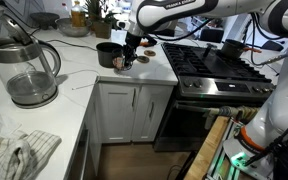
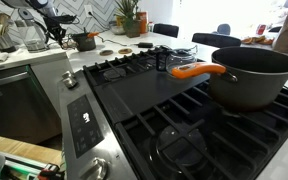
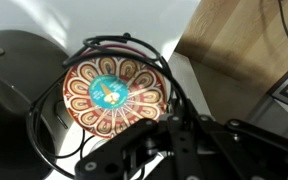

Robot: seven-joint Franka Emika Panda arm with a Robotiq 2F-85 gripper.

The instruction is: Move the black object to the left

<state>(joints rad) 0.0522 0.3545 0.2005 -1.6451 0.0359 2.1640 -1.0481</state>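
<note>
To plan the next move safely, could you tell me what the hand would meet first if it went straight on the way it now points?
Most likely the white counter: the hand points down over it, beside the black pot. Depth is unclear.

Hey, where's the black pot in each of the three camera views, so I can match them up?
In an exterior view: the black pot sits upper centre on the counter, left of the stove.
In an exterior view: far upper left, beyond the stove.
Wrist view: the dark rounded shape at the left edge, probably it.
Shared landmark: the white counter.
</note>
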